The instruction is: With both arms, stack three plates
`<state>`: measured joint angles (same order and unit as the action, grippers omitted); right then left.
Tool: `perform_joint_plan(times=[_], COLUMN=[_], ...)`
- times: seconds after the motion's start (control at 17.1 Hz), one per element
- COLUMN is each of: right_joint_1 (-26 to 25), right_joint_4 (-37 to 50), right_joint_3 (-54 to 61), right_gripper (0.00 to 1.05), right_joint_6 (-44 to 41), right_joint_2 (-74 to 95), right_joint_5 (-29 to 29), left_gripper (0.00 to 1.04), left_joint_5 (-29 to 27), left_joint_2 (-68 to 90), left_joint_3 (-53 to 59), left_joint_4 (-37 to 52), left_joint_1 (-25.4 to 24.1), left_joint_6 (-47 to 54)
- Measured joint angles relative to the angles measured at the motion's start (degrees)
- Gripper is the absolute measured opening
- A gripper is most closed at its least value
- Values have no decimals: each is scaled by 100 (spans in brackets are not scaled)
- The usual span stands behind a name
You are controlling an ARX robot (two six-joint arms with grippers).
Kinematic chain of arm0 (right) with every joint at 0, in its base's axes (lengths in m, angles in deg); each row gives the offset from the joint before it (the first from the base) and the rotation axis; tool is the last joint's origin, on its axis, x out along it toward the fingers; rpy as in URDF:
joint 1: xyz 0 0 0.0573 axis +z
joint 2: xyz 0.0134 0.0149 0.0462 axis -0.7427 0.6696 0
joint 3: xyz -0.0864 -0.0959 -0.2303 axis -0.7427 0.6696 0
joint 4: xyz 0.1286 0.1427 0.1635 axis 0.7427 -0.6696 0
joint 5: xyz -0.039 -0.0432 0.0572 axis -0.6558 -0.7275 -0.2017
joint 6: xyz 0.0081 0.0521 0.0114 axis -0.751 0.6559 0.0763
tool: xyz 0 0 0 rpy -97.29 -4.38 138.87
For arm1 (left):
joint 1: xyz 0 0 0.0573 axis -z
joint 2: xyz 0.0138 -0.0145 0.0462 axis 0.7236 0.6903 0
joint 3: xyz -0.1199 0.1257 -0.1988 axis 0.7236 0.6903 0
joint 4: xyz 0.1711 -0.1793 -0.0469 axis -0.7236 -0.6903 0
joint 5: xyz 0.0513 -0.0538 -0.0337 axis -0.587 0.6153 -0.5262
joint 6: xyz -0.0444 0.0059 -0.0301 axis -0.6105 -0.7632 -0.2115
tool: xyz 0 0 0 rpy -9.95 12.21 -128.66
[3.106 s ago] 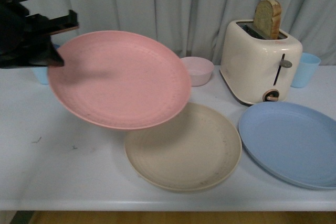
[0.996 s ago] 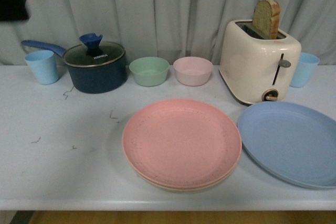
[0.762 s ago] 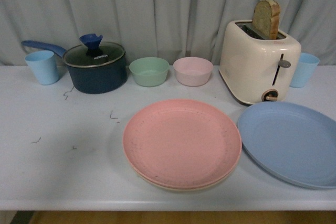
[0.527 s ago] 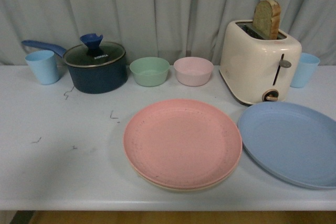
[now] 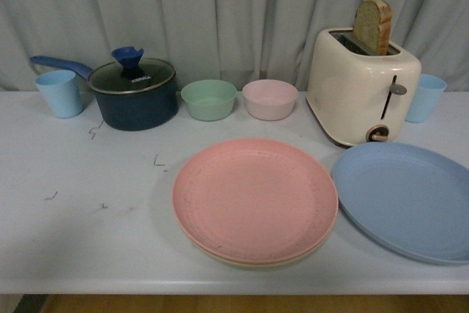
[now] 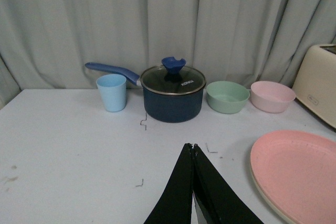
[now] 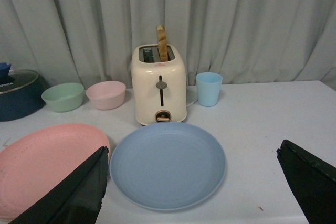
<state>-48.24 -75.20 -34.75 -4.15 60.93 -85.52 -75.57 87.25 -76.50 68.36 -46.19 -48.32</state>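
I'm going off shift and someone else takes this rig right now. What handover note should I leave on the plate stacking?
Left gripper: shut, holding nothing.
Right gripper: open, empty, facing the light blue plate.
Neither arm shows in the front view.
Plates: the pink plate lies on the beige plate at the front middle of the table. The light blue plate lies alone to their right, in front of the toaster.
Done: pink stacked on beige.
Left: put the light blue plate on the pink one.
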Motion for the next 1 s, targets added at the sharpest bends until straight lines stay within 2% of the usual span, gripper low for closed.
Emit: perform_joint_plan(times=[0.29,0.64,1.0], right_joint_1=[0,0,0], right_joint_4=[2,2,2], right_joint_3=[0,0,0], right_gripper=[98,98,98], right_joint_6=[0,0,0], right_joint_2=[0,0,0], right_joint_5=[0,0,0], left_gripper=[2,2,2], left_joint_5=[-4,-4,-2], left_joint_2=[-44,-1346,-2332], left_joint_3=[203,251,251], left_joint_4=[278,-1010,-1923], left_joint_1=[0,-7,-7], left_joint_6=[0,2,2])
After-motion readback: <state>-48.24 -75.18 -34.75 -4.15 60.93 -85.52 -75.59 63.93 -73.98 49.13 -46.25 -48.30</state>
